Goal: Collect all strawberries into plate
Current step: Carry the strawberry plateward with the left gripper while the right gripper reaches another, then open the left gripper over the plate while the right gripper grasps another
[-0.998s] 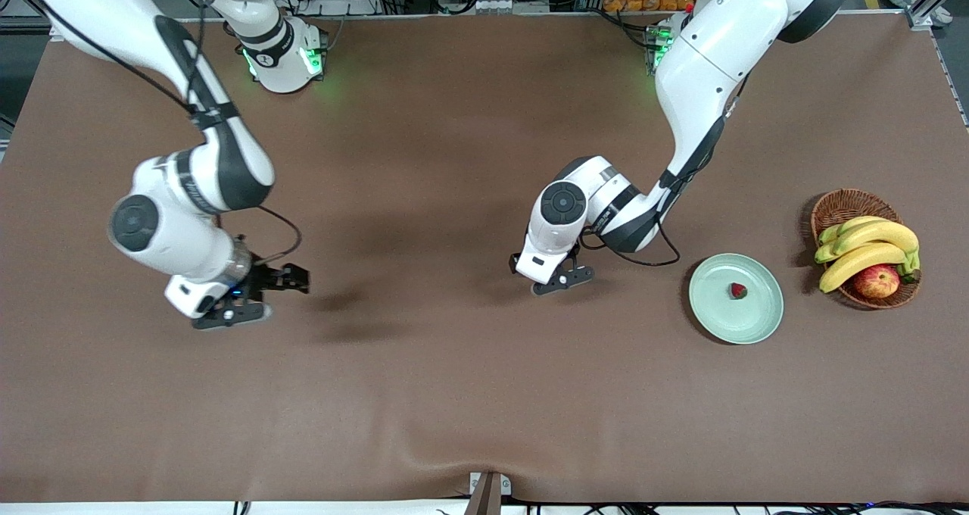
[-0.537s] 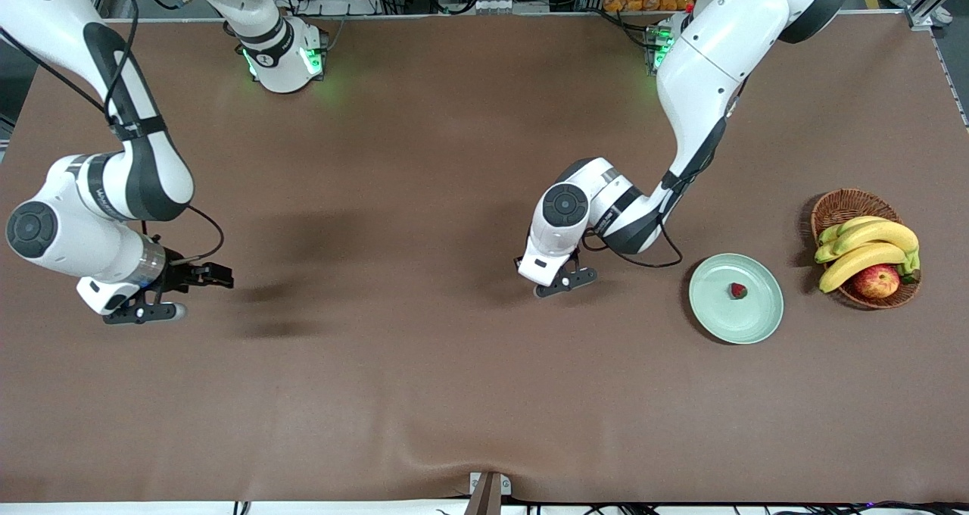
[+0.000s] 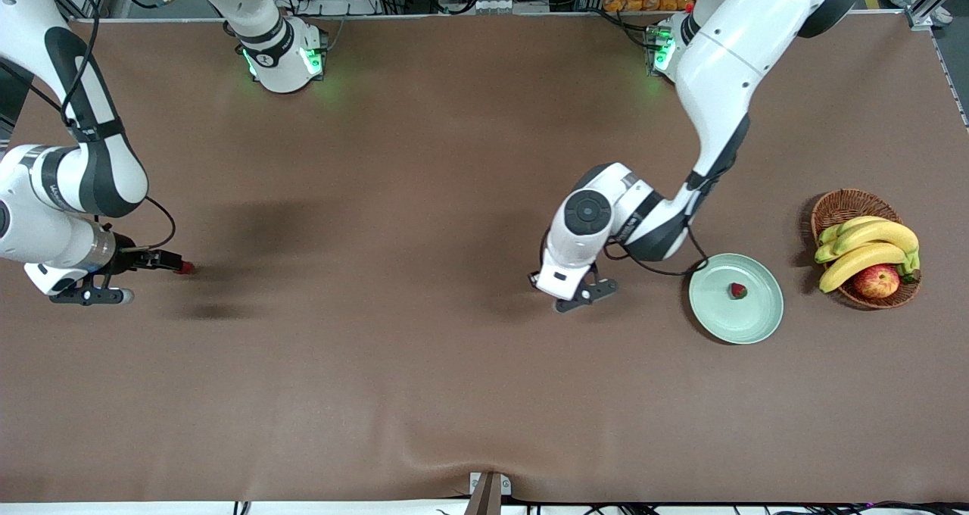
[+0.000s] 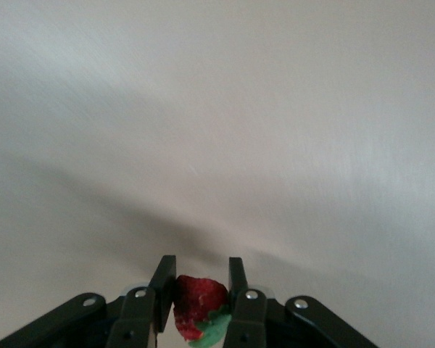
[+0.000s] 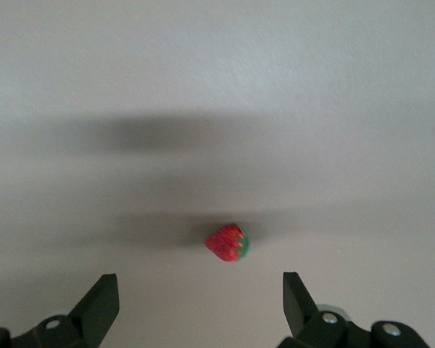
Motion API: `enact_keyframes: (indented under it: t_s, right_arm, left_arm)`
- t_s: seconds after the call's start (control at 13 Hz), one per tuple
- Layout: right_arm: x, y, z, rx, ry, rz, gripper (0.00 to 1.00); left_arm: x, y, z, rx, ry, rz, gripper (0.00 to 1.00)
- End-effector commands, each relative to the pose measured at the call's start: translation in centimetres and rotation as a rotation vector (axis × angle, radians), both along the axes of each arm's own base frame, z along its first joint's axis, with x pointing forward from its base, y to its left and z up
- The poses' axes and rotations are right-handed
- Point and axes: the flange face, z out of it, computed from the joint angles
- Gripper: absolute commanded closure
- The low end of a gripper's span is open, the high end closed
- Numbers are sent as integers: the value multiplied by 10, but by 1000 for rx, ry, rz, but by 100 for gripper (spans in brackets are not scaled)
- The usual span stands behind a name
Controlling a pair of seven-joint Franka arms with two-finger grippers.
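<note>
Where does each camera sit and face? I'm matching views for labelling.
Front: high across the brown table, facing the bases; left arm and right arm show.
Left wrist: looks past the left gripper, shut on a small red green-capped strawberry.
Right wrist: looks past the open right gripper at a loose strawberry on the table; front view shares it.

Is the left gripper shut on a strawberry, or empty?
Shut on one. In the left wrist view, the left gripper has its fingers pressed against both sides of a strawberry.
</note>
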Motion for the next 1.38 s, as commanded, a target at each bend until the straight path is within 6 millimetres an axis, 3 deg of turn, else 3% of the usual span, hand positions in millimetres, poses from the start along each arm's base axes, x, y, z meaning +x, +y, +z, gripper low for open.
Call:
enact_keyframes:
  t_s: [0.0,0.15,0.31,0.54,0.77,0.92,1.07,1.15,1.23,1.3]
  right_arm:
    - [-12,-4,-24,-19,7,45,0]
    - [-20,-9,-42,-16,-9,119,0]
    - [-23,-18,-60,7,-13,165,0]
    - [-27,-30,-81,31,-23,213,0]
    - [-28,-29,-92,42,-25,212,0]
    - [-27,-27,-97,46,-29,213,0]
    - [-27,-26,-99,49,-27,212,0]
    - [-27,-26,-99,49,-25,212,7]
    - [-28,-25,-99,50,-23,211,29]
    - [-29,-26,-99,51,-18,209,63]
  left_arm:
    - [19,55,42,67,-15,27,100]
    - [43,125,48,118,35,-35,100]
    - [50,190,44,149,101,-110,100]
    - [52,252,28,149,153,-155,100]
    - [55,323,0,132,202,-240,100]
    - [60,335,1,127,195,-250,0]
    - [65,333,25,139,158,-253,0]
    - [68,330,39,143,139,-253,0]
    - [70,320,58,140,115,-260,0]
    - [69,309,70,137,105,-274,0]
